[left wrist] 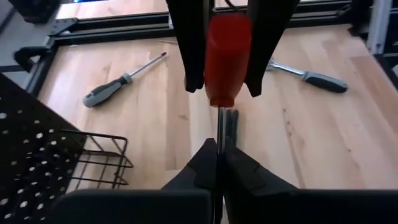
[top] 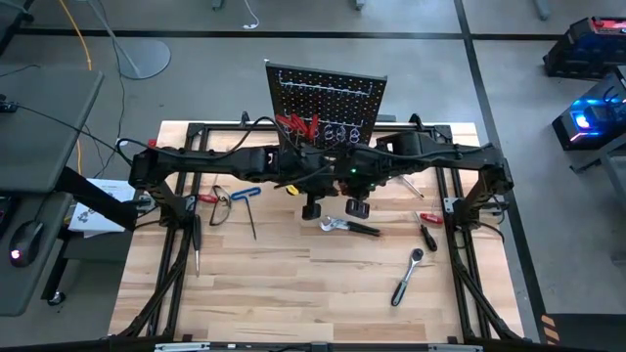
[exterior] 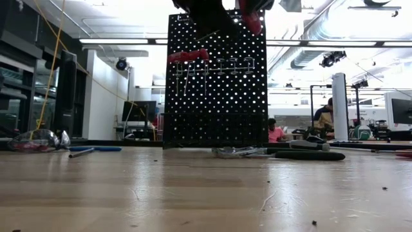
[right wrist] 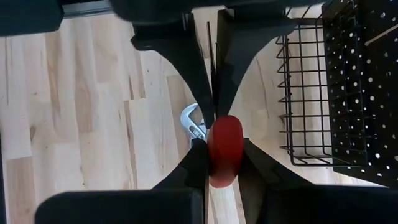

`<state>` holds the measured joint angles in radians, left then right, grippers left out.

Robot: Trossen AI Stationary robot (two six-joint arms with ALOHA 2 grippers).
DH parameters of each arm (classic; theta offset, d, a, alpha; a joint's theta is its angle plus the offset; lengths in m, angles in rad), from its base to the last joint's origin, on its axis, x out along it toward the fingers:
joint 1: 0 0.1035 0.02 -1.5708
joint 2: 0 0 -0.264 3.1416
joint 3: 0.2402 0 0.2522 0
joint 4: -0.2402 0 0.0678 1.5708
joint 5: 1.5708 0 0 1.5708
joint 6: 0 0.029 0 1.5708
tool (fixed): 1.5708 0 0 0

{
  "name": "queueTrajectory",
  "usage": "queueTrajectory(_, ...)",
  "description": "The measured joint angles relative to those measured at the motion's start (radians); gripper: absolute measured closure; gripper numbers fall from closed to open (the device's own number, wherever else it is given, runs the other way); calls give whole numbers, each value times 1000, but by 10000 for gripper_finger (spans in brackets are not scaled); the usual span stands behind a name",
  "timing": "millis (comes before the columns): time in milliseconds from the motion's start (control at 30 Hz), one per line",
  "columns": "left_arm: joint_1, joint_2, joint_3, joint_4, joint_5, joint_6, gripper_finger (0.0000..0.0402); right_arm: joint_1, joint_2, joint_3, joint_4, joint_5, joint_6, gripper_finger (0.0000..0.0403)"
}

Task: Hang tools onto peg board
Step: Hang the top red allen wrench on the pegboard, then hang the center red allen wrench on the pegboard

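On the wooden table (top: 293, 284), the left end holds a black-handled screwdriver (top: 196, 242) lying lengthwise, then a blue-handled key (top: 246, 193) and a small red-handled tool (top: 207, 198) near the left arm's base.

At centre rear stands the black peg board (top: 328, 101), upright, with a wire basket (right wrist: 305, 93) along its bottom edge. Three red-handled tools (exterior: 188, 56) already hang on its upper hooks.

Just in front of the board, both arms meet above the table. The left gripper (left wrist: 219, 167) has its fingers pressed together on the thin metal shaft of a red-handled screwdriver (left wrist: 227, 59). The right gripper (right wrist: 225, 163) pinches the red handle of the same screwdriver from the opposite end. The screwdriver is held in the air between the two grippers, clear of the table and beside the basket.

Below the grippers, a silver wrench with a black handle (top: 350, 227) lies flat. Further right lie a chrome ratchet (top: 407, 277) and, well apart from it, a black-handled screwdriver and a red-handled tool.
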<state>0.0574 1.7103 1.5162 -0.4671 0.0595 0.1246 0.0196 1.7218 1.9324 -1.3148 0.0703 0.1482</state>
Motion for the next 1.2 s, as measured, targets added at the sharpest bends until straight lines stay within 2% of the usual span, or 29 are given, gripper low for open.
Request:
queueTrajectory(133, -6, 0, 2, -26, -2, -8, 401, 1, 0, 0, 4, -4, 0, 367)
queueTrajectory(233, -6, 0, 2, -65, -47, -6, 401, 0, 0, 0, 4, 5, 3, 363)
queueTrajectory(300, -4, 0, 1, -91, -49, 0, 401, 0, 0, 0, 3, 36, 29, 330)
queueTrajectory(467, 3, 0, 1, -160, -45, 21, 401, 8, 0, 50, -9, 107, 27, 211)
queueTrajectory(600, 7, -1, 1, -138, -44, 25, 401, 9, -1, 87, -8, 111, 5, 161)
queueTrajectory(733, 8, -2, 1, -123, -44, 18, 401, 9, -1, 101, -24, 125, 9, 154)
queueTrajectory(933, 10, -2, -8, -249, -46, 53, 401, 9, -1, 126, -130, 136, 37, 152)
queueTrajectory(1033, 22, -7, -76, -265, -38, 27, 401, 9, -1, 126, -167, 138, 57, 152)
queueTrajectory(1200, 49, -20, -264, -253, 16, -58, 401, 10, -1, 126, -202, 138, 92, 151)
